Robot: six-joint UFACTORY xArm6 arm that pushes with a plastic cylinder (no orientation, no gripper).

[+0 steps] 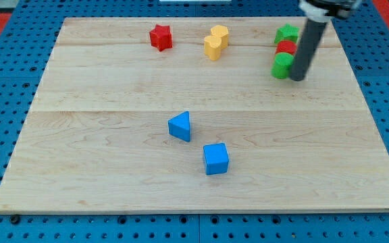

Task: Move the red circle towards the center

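The red circle [286, 48] sits near the view's top right of the wooden board [113, 175], wedged between a green block [287, 32] above it and a green block [281, 66] below it. My tip [296, 78] is at the lower end of the dark rod, just to the right of the lower green block and below-right of the red circle. The rod covers the right edges of these blocks.
A red star [160, 37] lies at the top, left of centre. Two yellow blocks [215, 42] touch each other at top centre. A blue triangle [180, 126] and a blue cube [215, 158] lie below the board's centre.
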